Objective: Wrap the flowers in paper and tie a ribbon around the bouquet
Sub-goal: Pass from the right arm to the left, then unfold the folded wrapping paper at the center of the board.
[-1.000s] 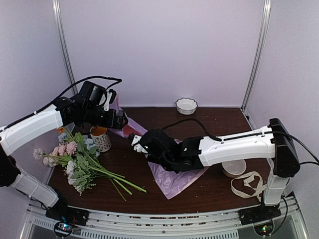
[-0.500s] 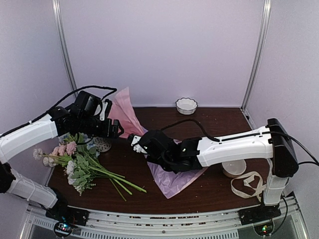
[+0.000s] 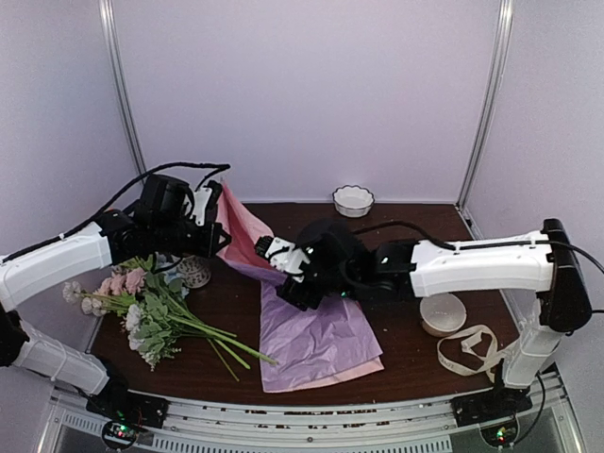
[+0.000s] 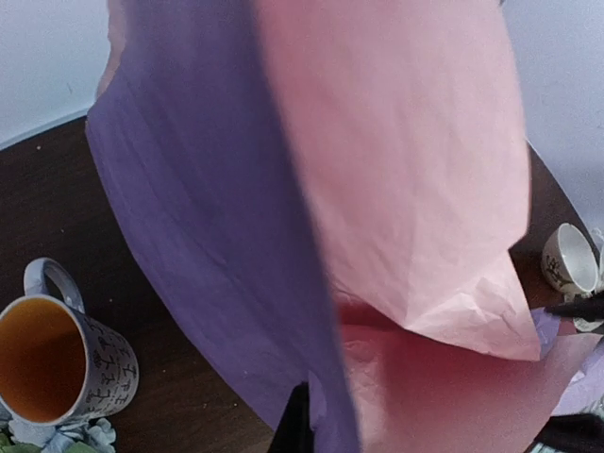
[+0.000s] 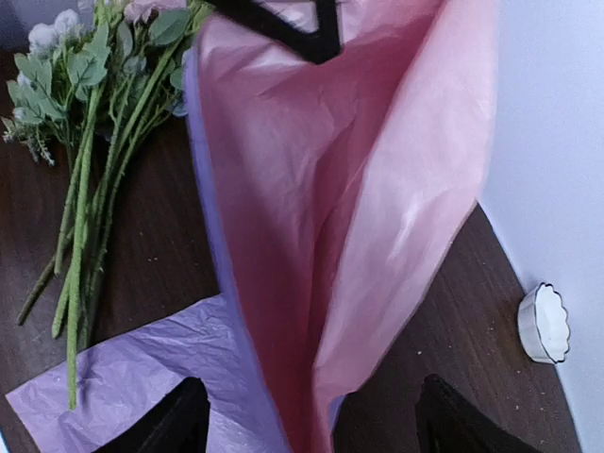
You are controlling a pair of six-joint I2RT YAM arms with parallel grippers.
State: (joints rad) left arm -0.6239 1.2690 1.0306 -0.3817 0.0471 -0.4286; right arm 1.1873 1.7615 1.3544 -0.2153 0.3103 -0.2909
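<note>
The paper (image 3: 316, 340) lies lilac side up on the table's front middle. Its far left corner is lifted, showing the pale pink side (image 3: 242, 231). My left gripper (image 3: 215, 226) is shut on that raised corner; in the left wrist view the paper (image 4: 377, 217) fills the middle of the frame and one dark finger (image 4: 294, 425) shows at its edge. My right gripper (image 3: 286, 276) stands open over the paper's far edge, and the raised fold (image 5: 321, 236) hangs between its fingers (image 5: 175, 420). The flowers (image 3: 142, 307) lie at the left. The ribbon (image 3: 472, 349) lies at the front right. No wrapped bouquet is in view.
A patterned mug (image 3: 193, 272) stands just under my left gripper, beside the flower heads. One white scalloped bowl (image 3: 353, 199) sits at the back wall, and a second bowl (image 3: 444, 313) near the ribbon. Metal posts frame the back corners.
My left gripper has shut on the paper's raised corner. My right gripper has let the paper go and opened. The paper now lies spread flatter toward the front.
</note>
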